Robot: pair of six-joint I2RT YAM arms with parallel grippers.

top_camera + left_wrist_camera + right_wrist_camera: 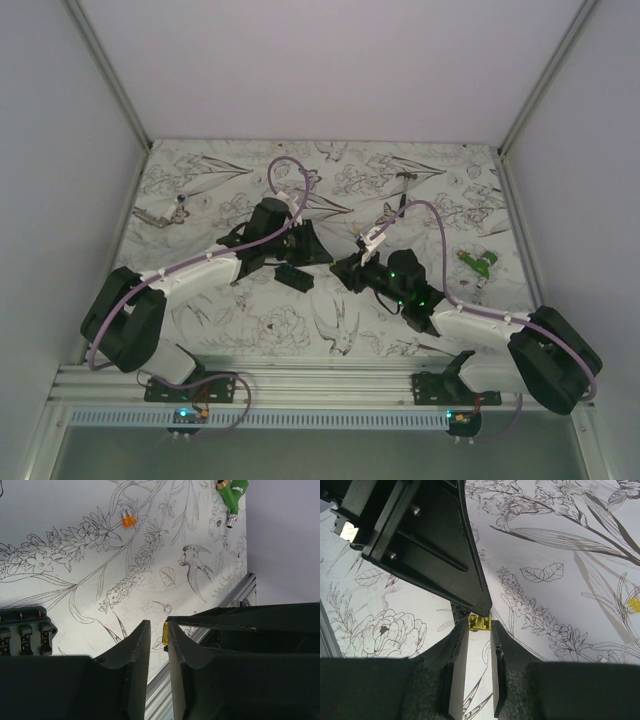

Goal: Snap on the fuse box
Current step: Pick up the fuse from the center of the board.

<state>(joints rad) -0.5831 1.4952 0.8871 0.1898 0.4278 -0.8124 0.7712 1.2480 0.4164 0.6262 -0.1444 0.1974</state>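
Note:
The fuse box [295, 276], a small black box with rows of slots, lies on the patterned table just below my left gripper [328, 258]; the left wrist view shows the fuse box [25, 630] at the left edge. My right gripper [479, 630] is shut on a small yellow fuse [480, 622], held across its width at the fingertips. My left gripper [158, 625] meets it tip to tip. Its jaws stand a narrow gap apart. The yellow fuse [166, 632] shows edge-on against one finger, with a gap to the other.
A green fitting [478, 262] lies at the right side of the table and also shows as the green fitting [231, 492] in the left wrist view. An orange fuse [129, 521] and another yellow fuse [633, 605] lie loose on the mat. A small tool [160, 215] lies far left.

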